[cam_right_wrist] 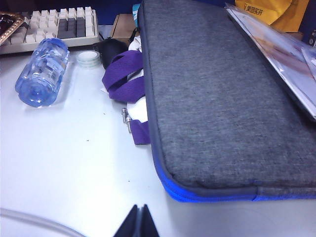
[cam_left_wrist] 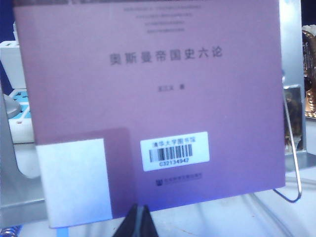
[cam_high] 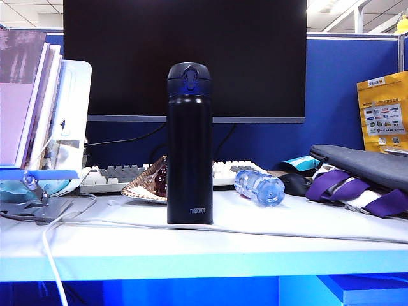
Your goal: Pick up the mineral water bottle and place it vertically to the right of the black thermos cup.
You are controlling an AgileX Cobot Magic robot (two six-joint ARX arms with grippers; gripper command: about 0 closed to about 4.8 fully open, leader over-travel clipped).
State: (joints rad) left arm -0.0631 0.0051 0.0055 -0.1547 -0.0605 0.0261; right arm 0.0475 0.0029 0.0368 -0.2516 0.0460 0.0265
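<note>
**Bottle lying flat, thermos upright, both arms back from the work**

Exterior view: the black thermos cup [cam_high: 189,143] stands upright near the front middle of the white surface [cam_high: 255,239], lid closed, white lettering near its base. The mineral water bottle [cam_high: 258,187] lies on its side behind and to the right of the thermos, apart from it, base end toward the camera. Behind both sits a keyboard [cam_high: 115,177], with a patterned plate [cam_high: 143,187] just left of the thermos base. A dark monitor [cam_high: 185,57] fills the background. A white cable [cam_high: 287,233] runs across the surface in front of the thermos. Neither arm shows in this view.

Left gripper [cam_left_wrist: 138,222]: only the dark tips of the fingers show, pressed together with no gap, holding nothing. Directly ahead of them, close, stands a purple book [cam_left_wrist: 148,98] on a metal stand [cam_left_wrist: 291,168], barcode sticker facing the fingers.

Right gripper [cam_right_wrist: 139,222]: fingers [cam_right_wrist: 132,223] closed tip to tip, empty, low over the bare surface. The bottle [cam_right_wrist: 43,72] lies well ahead of these fingers and off to one side, not touched. A grey padded sleeve [cam_right_wrist: 222,94] lies ahead on the other side, much nearer, with purple straps [cam_right_wrist: 123,79] between it and the bottle. A small round lid [cam_right_wrist: 89,58] sits just beside the bottle's far end.
</note>
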